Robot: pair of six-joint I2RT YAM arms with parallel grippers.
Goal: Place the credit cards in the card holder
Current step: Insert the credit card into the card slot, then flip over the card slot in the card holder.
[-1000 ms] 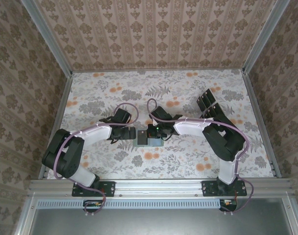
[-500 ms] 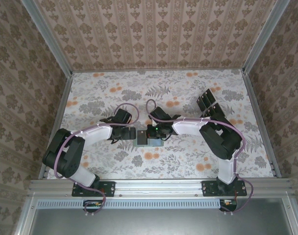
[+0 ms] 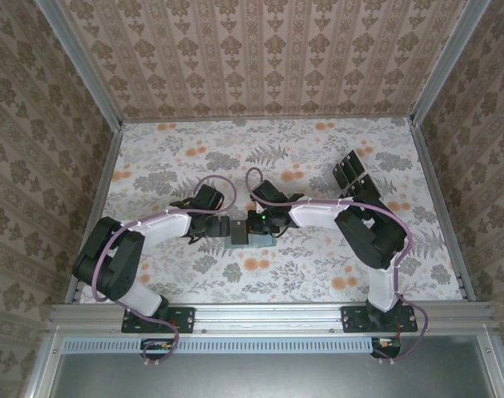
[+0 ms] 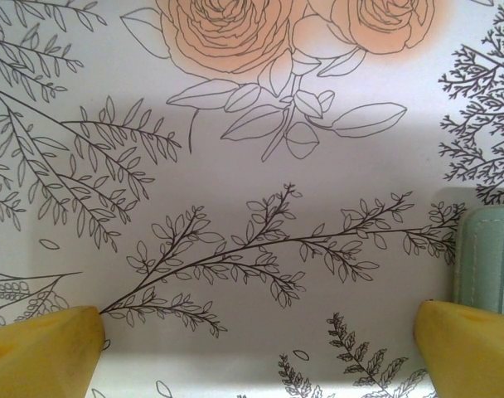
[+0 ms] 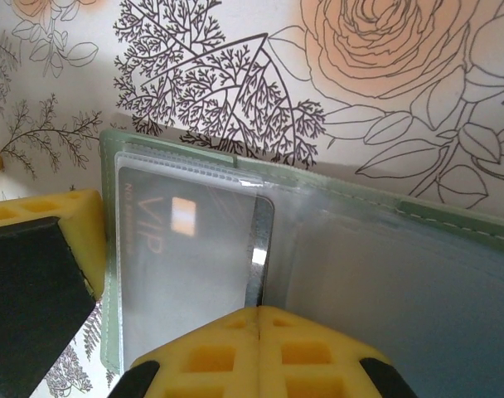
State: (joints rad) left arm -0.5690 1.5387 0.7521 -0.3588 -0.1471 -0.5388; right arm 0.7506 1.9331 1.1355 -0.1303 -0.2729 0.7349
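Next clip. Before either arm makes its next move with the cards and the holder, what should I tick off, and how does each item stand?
1. Card holder open and flat on the table: ok.
2. One card, marked VIP, under the clear pocket: ok.
3. Right gripper shut at that card's edge; whether it grips anything: cannot tell.
4. Left gripper open, nothing between its fingers: ok.
5. Left gripper bracing the holder: cannot tell; the holder's edge sits beside one finger.
6. All cards loaded: not ok; black cards sit at the table's far right.
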